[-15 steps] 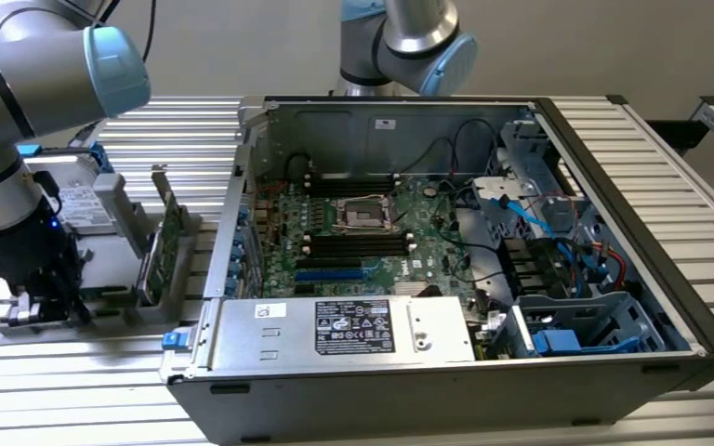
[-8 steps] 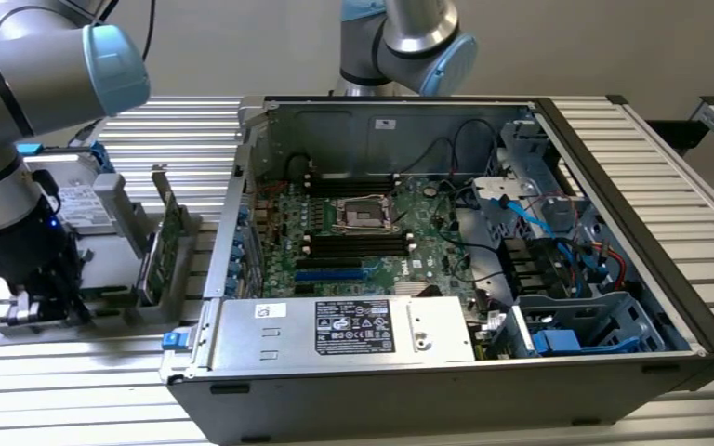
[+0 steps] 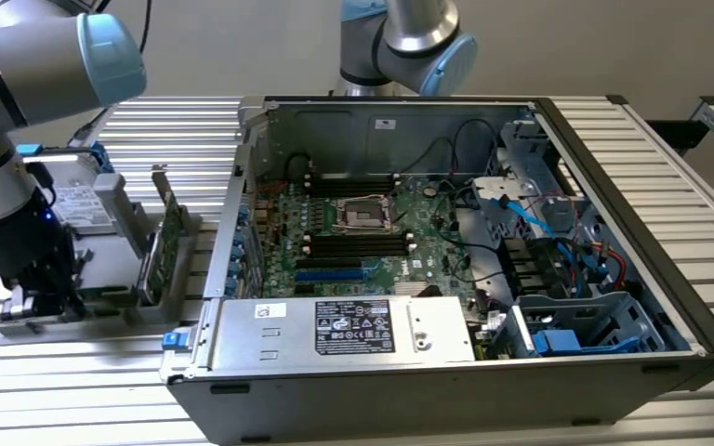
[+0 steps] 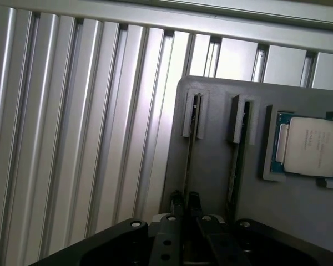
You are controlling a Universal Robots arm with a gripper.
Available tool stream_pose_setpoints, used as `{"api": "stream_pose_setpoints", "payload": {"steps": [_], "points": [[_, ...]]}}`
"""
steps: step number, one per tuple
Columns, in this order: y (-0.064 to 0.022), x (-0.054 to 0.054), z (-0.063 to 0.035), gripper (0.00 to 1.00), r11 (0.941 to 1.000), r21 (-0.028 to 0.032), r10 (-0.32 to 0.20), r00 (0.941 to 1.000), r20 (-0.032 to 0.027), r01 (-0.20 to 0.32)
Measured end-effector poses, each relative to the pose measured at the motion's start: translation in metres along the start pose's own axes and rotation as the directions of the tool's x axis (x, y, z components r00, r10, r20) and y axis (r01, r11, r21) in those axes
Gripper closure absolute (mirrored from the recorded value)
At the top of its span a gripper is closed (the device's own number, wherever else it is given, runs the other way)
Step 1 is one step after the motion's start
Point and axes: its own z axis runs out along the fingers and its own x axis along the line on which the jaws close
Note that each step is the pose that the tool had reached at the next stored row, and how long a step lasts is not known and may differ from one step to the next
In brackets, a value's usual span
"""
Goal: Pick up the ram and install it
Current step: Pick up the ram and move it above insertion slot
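Grey fixture plate (image 4: 211,166) on the ribbed aluminium worktop (image 4: 72,138), with the ram (image 4: 189,149) standing on its thin edge in the first of two slotted holders. A second stick (image 4: 238,152) sits in the neighbouring holder, parallel to the first and just beside it, and a processor (image 4: 312,147) lies flat further along the plate. The gripper (image 4: 186,204) is directly over the first stick. Its two fingers (image 4: 178,202) are drawn close on either side of the board, one against each face, and appear to be pinching the ram across its thickness. The ram's long axis runs straight away from the fingers along the plate to the slotted post at the holder's far end, so the grasp crosses that axis squarely. In the exterior view the gripper (image 3: 37,288) hangs low over the fixture at that view's left, beside the upright expansion card (image 3: 165,242). The open computer case (image 3: 654,279) lies well apart toward that view's right. The dark memory slots (image 3: 354,243) on its motherboard run roughly left to right in that view. The ram is judged seated in its holder, not yet lifted clear.
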Motion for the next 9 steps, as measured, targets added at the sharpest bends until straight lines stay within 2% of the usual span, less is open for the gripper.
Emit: {"api": "stream_pose_setpoints", "payload": {"steps": [7,9], "points": [[0.0004,0.001,-0.0140,0.86,1.0000,0.0000,0.000,1.0000,0.0007,0.000],[0.0006,0.002,-0.0222,0.86,1.0000,-0.0001,0.000,1.0000,0.0011,0.000]]}}
